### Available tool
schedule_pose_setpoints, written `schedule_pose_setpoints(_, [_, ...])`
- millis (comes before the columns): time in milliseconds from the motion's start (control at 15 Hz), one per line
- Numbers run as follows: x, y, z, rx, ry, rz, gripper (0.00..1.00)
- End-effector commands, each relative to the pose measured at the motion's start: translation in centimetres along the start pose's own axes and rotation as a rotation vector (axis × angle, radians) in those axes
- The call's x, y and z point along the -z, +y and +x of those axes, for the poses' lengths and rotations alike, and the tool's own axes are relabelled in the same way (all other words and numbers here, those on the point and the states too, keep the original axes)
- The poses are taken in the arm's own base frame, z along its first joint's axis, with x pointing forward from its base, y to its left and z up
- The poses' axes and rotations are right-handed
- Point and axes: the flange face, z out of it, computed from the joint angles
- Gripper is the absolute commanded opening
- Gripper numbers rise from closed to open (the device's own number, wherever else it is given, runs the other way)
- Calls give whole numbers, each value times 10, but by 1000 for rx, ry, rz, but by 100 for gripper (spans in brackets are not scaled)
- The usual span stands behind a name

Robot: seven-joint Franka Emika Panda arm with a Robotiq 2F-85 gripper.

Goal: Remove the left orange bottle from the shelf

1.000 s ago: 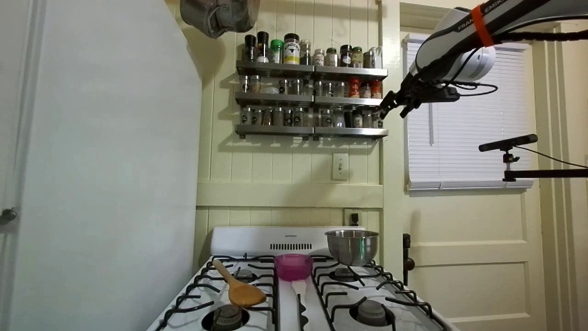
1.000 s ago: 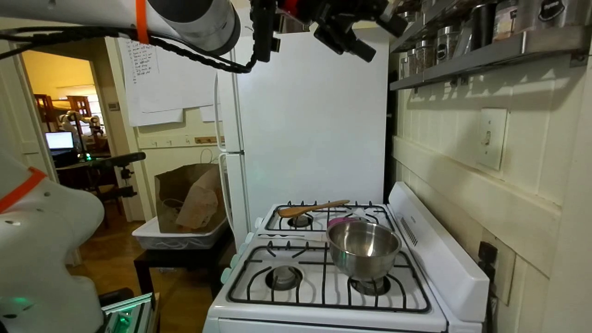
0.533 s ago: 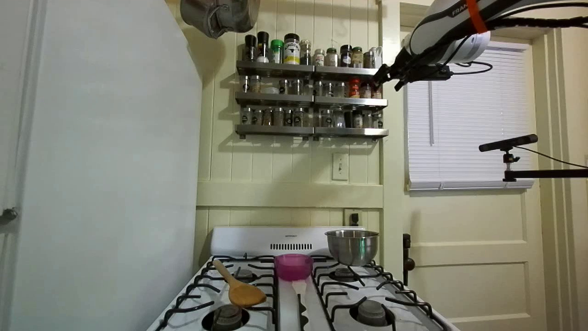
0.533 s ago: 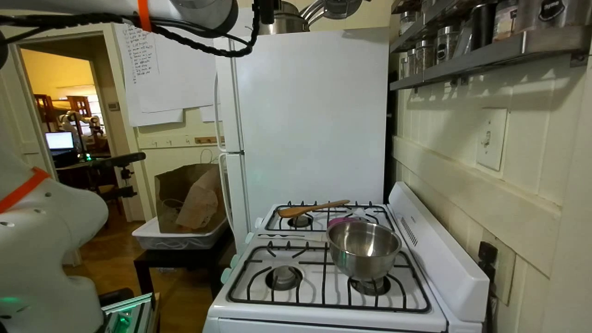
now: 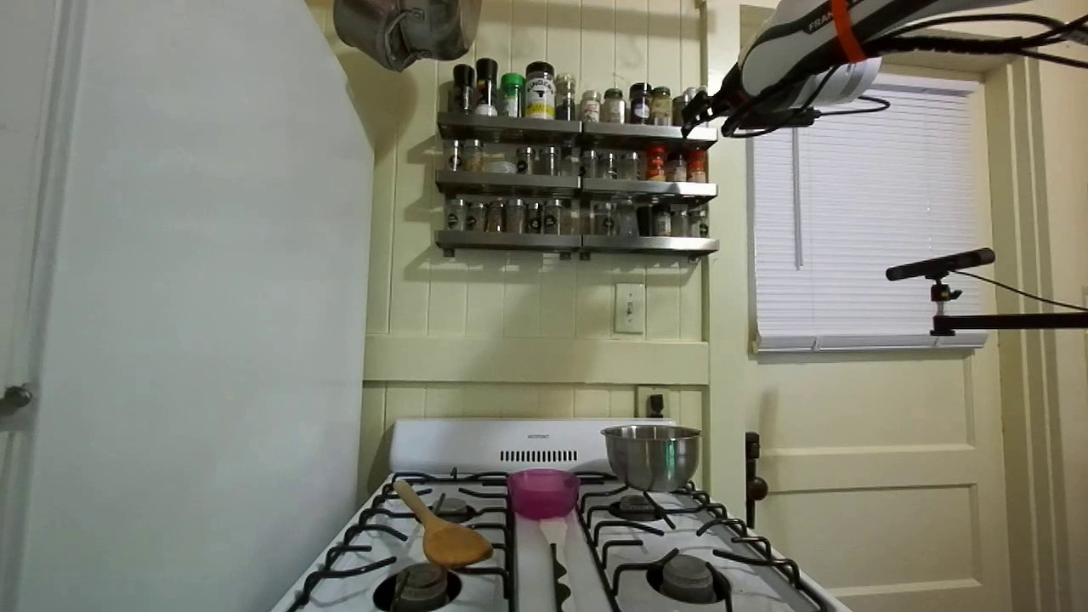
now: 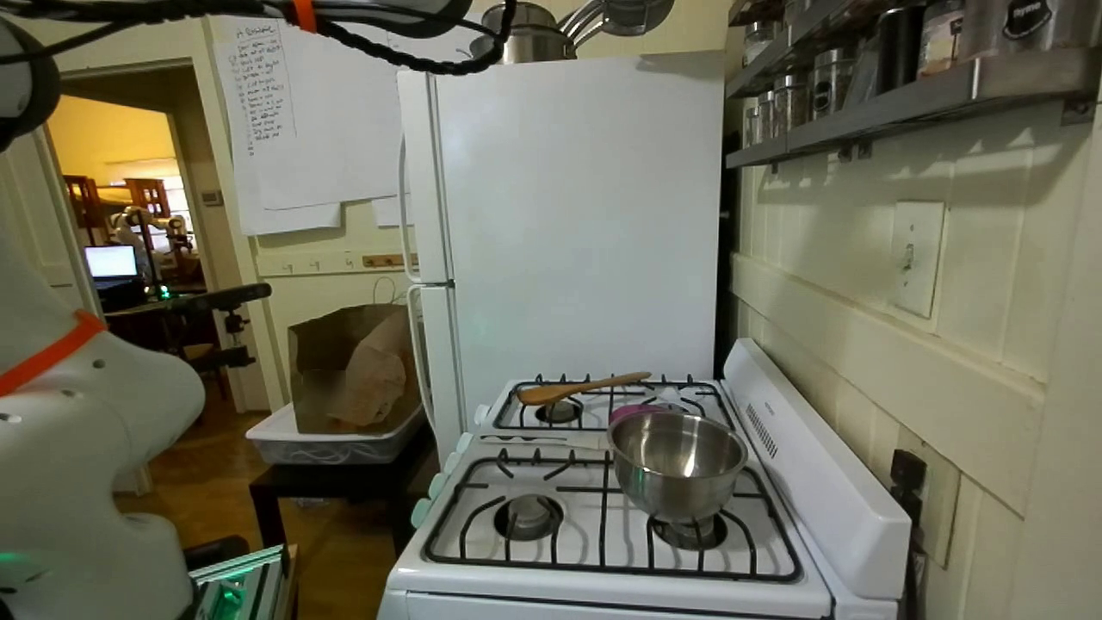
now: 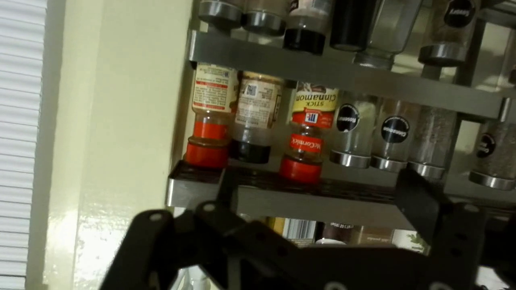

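Firstly, I log the pale yellow panelled wall [image 5: 510, 361] at the far side. On the left stands a tall, white, box-shaped refrigerator [image 6: 577, 232]; to its right, a white gas stove [image 5: 476, 444]. My white-and-black jointed arm [image 5: 786, 51], banded in orange, extends from the upper right. A grey metal three-tier wall shelf [image 5: 508, 241] hangs above the stove. At the stove's far right sits a round steel bowl [image 5: 653, 459]; at its far middle, a round translucent pink bowl [image 5: 542, 495].

I find the black two-fingered gripper [image 7: 318, 189] spread wide. In an exterior view it overlaps the right end of the top tier; how near it stands, I cannot tell.

The task's item, a slim clear bottle [image 7: 308, 133] with an orange-red cap and a yellow-and-red label, stands upright on the middle tier, right section. To its right come a black-lidded clear jar [image 7: 257, 117], then a second orange-red-capped bottle [image 7: 211, 117] at the tier's right end.
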Motion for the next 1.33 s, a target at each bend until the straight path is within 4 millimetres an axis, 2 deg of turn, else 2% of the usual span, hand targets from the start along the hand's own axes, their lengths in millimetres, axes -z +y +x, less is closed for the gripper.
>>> schedule_pose_setpoints(0, [-32,4,6,-6,59,7,100])
schedule_pose_setpoints(200, [-59,0,2,-15,83,33,100])
schedule_pose_setpoints(267, [-42,3,-2,-14,56,11,100])
schedule_pose_setpoints(400, [-51,2,-6,-12,50,14,100])
schedule_pose_setpoints(733, [-45,3,-1,-13,60,13,100])
schedule_pose_setpoints(933, [-59,6,0,-58,74,-5,100])
schedule_pose_setpoints(1267, [-72,10,0,-122,122,-9,100])
